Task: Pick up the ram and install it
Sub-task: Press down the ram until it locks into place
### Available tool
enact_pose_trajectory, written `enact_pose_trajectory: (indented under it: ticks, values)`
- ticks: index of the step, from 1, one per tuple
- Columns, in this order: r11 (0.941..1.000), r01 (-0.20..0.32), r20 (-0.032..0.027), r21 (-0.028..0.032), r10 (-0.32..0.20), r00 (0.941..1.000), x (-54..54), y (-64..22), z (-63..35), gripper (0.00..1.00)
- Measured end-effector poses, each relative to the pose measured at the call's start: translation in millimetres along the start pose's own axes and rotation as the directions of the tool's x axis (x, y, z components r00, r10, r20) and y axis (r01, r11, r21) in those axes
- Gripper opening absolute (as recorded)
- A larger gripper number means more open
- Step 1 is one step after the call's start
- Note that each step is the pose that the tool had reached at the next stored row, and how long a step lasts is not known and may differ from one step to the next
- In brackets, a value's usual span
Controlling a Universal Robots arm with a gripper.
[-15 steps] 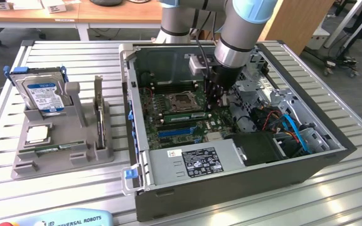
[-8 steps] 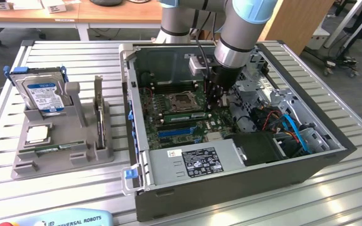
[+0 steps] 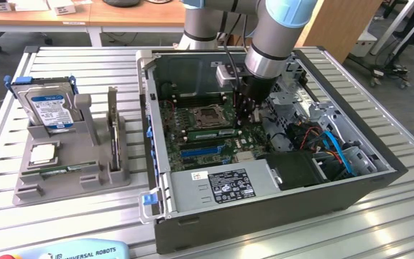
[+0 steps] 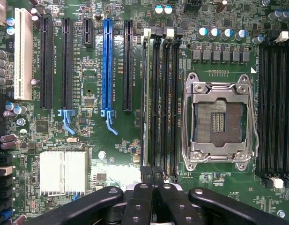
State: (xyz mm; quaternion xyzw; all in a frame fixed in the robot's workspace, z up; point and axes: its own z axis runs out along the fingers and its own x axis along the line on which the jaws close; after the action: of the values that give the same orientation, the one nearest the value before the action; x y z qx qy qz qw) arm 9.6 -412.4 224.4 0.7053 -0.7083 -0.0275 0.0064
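Note:
The ram (image 4: 145, 103) stands on edge in a memory slot beside the CPU socket (image 4: 218, 122). It looks like a thin pale-green strip. In the exterior view the ram (image 3: 213, 131) lies just below the socket inside the open computer case (image 3: 279, 213). My gripper (image 4: 152, 180) hangs over one end of the slots with its black fingers (image 4: 143, 197) pressed together and nothing visible between them. I cannot tell whether they touch the stick. In the exterior view my gripper (image 3: 251, 116) reaches down into the case over the motherboard.
A grey holder (image 3: 70, 181) on the exterior view's left carries a blue-labelled hard drive (image 3: 47, 108), a square CPU chip (image 3: 43, 154) and another green stick (image 3: 57, 171). Case walls, a power supply (image 3: 221, 186), cables (image 3: 336, 148) and a heatsink (image 4: 63, 172) crowd the board.

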Motion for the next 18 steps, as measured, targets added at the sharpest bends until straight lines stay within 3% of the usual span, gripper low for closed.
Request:
enact_pose_trajectory:
  ticks: [18]
  values:
    - [1.0000,0.000,0.0001,0.0000,0.000,1.0000,0.0,-0.1,0.9,0.10]
